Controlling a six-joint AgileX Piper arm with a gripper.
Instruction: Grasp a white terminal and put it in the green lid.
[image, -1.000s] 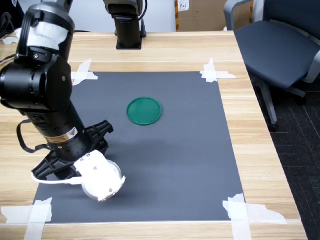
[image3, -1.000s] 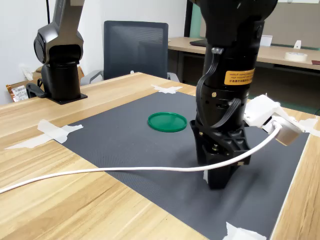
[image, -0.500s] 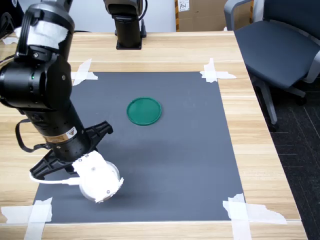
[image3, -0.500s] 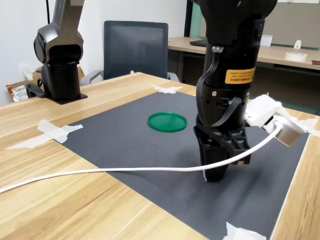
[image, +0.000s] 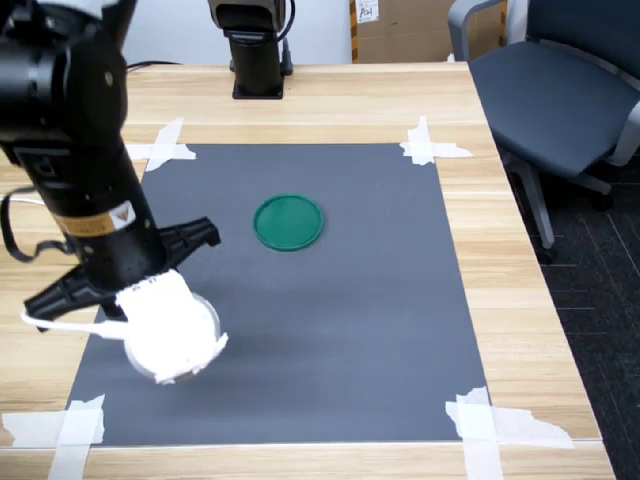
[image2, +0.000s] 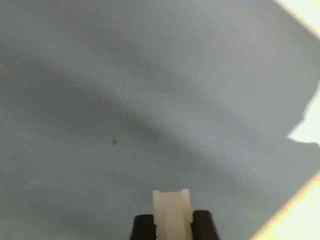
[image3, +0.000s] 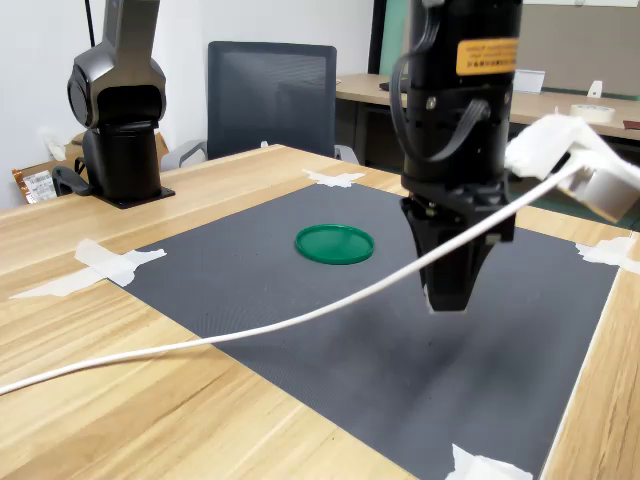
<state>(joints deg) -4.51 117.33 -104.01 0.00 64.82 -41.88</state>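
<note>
A black robot arm (image: 75, 150) hangs above a dark mat (image: 330, 300) taped at its corners to a wooden tabletop (image: 520, 290), its pincer (image2: 173, 227) clamped on a small white terminal (image2: 171, 210). In the wrist view the blocky white piece sits squeezed between the two dark fingertips (image2: 202, 225), its squared end poking out past them, with bare mat beneath and a pale tape corner at the edge of the picture. In the second exterior view the pincer (image3: 447, 290) points straight down and is lifted clear of the mat, and a sliver of white shows at its tip. The green lid (image: 288, 221) lies flat on the mat, well apart from the pincer; in the first exterior view it sits right of the arm and nearer the far edge, and in the second exterior view the green lid (image3: 334, 243) lies to the left of the pincer. A white cable (image3: 250, 330) trails from the white-wrapped wrist camera (image: 168, 325) across the tabletop. A second arm's black base (image: 255, 45) stands at the far edge, and an office chair (image: 560, 90) waits beside the tabletop
</note>
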